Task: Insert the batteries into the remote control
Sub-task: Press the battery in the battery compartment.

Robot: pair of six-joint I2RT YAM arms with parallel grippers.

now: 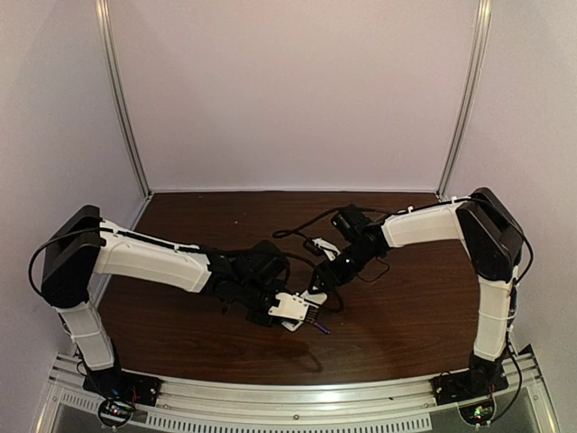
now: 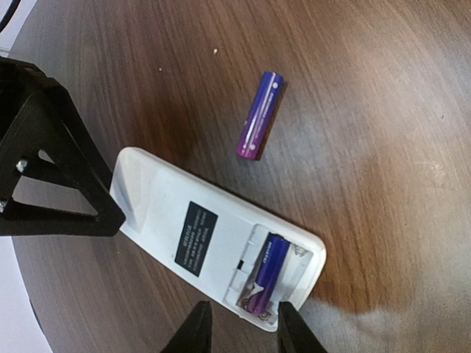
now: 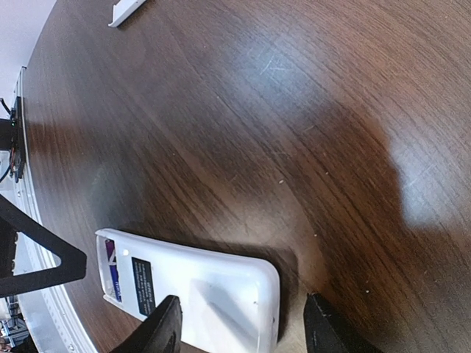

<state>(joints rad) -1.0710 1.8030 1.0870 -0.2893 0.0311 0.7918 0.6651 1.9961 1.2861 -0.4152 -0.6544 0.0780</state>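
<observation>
The remote control [image 2: 184,220] lies on the table with its white back up and its battery recess uncovered. One purple-blue battery [image 2: 266,278] sits in the recess, and the slot beside it is bare. The second battery [image 2: 260,115] lies loose on the wood beyond the remote, and shows in the top view [image 1: 321,327]. My left gripper [image 2: 243,332] is open, its fingertips just short of the recess end. My right gripper [image 3: 243,327] is open and straddles the remote's [image 3: 199,290] plain end. In the top view both grippers meet at the remote [image 1: 293,308].
A small loose white flat piece [image 3: 126,10] lies far off on the table in the right wrist view. Black cables [image 1: 302,225] trail across the brown table behind the right arm. White walls close in the back and sides.
</observation>
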